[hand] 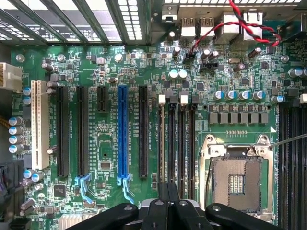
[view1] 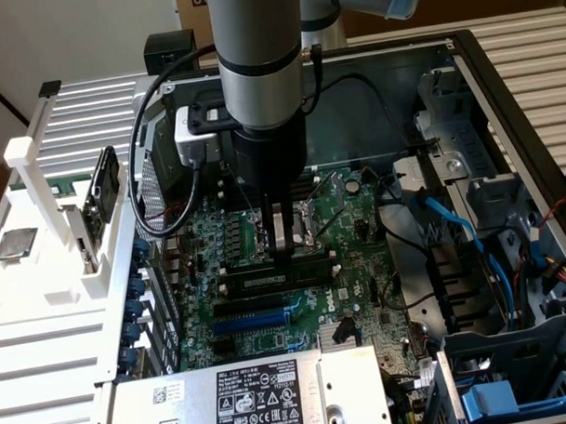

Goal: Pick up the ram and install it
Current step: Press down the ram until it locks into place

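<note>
The ram (view1: 104, 185), a dark green stick with a pale label, stands on edge in the white rack (view1: 43, 276) at the exterior view's left, outside the computer case. My gripper (view1: 282, 238) hangs far from it, low over the motherboard, with its tips just above the black memory slots (view1: 271, 273). The fingers are shut with nothing between them. In the wrist view the gripper (hand: 168, 189) points at the near end of the four memory slots (hand: 176, 143), one of which already holds a stick. The open processor socket (hand: 237, 179) lies beside them.
A square silver processor chip (view1: 14, 242) lies on the rack. A labelled metal box (view1: 261, 394) covers the case's near end. Blue cables (view1: 451, 225) and a drive cage (view1: 512, 371) fill the exterior view's right. A blue expansion slot (hand: 123, 134) runs beside the memory slots.
</note>
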`<state>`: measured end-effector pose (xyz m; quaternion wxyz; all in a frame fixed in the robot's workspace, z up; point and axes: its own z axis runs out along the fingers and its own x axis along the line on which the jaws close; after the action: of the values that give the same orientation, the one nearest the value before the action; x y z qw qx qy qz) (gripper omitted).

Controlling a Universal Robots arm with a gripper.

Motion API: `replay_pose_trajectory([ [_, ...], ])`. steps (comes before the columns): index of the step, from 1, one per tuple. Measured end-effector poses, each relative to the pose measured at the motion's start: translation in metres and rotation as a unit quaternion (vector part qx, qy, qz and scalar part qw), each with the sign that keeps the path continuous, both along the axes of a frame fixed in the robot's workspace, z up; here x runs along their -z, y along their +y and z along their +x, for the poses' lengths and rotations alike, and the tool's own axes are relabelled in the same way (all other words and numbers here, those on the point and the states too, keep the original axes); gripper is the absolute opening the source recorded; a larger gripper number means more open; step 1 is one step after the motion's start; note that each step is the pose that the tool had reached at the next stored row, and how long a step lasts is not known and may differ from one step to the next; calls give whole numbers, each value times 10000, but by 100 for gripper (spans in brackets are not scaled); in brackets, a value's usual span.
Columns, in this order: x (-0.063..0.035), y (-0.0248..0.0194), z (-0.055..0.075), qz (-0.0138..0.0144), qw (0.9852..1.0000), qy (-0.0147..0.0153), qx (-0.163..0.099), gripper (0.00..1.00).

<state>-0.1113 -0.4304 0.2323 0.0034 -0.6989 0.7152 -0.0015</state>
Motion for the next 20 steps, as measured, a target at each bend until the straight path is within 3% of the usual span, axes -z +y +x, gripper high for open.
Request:
replay_pose_trajectory([
  [12,10,-10,2,10,10000,0,-3,11],
  [20,9,-40,1,91,10000,0,-2,11],
])
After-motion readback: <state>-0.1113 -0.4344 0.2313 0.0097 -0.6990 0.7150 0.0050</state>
